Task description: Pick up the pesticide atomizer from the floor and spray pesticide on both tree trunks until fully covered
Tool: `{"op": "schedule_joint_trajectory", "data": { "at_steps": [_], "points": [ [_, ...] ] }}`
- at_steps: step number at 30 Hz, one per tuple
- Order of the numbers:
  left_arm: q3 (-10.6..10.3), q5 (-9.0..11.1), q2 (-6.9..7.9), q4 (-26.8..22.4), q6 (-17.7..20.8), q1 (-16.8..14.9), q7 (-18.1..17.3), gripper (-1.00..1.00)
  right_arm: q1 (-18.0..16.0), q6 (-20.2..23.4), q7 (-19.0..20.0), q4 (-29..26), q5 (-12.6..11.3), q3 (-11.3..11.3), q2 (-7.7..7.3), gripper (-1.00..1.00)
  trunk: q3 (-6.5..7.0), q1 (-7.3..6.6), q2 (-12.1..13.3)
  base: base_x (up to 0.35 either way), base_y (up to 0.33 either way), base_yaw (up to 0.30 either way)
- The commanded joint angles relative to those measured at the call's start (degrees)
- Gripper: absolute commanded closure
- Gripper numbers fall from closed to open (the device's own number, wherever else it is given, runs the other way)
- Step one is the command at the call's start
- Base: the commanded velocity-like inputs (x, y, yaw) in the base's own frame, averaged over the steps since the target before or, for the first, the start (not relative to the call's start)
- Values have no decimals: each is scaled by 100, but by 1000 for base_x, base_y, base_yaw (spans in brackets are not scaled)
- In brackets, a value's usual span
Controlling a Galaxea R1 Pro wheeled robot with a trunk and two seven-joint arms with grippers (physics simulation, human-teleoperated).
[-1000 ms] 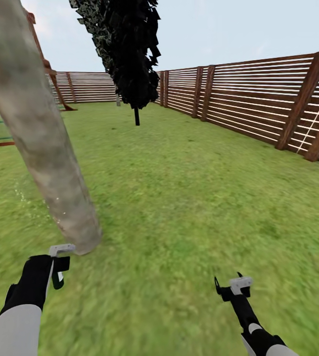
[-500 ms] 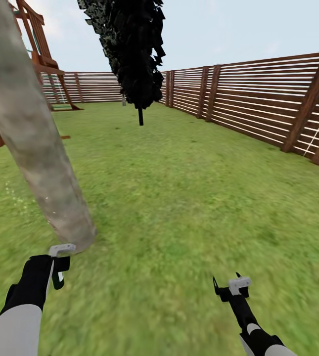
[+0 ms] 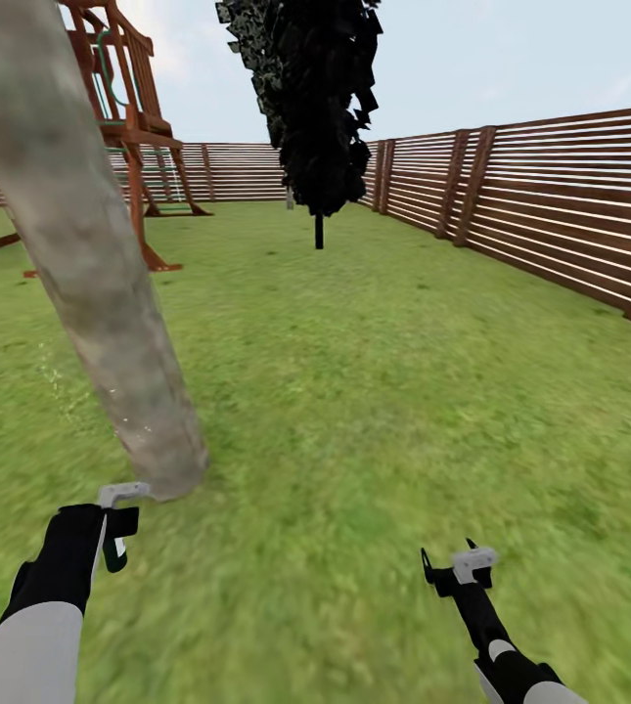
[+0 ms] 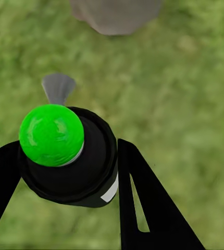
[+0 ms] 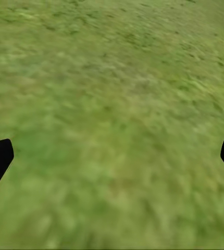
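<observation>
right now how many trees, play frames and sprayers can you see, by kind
pale tree trunk: 1
black cone tree: 1
wooden play frame: 1
pesticide atomizer, held in the left tool: 1
total: 4

Left claw (image 3: 114, 523) apparently clamped; right claw (image 3: 452, 567) spread wide.
</observation>
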Motion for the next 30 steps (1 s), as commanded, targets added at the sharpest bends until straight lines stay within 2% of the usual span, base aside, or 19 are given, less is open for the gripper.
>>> {"op": "schedule_joint_trajectory", "data": {
  "at_steps": [1,14,22,30],
  "points": [
    [13,-62,-4,-6,16,-6,-54,100,-4,-16,-53,10,62,-13,-2,-100,-5,1,-2,167,-232,163],
    [13,-62,-58,-8,16,-5,-54,100,-4,-16,-53,10,62,-13,-2,-100,-5,1,-2,115,-258,31],
    [13,-55,-64,0,16,-4,-51,100,-4,-16,-53,10,62,-13,-2,-100,-5,1,-2,113,-265,257],
    [13,-60,-106,1,16,-2,-52,100,-4,-16,-53,10,62,-13,-2,-100,-5,1,-2,225,-208,276]
  ]
}}
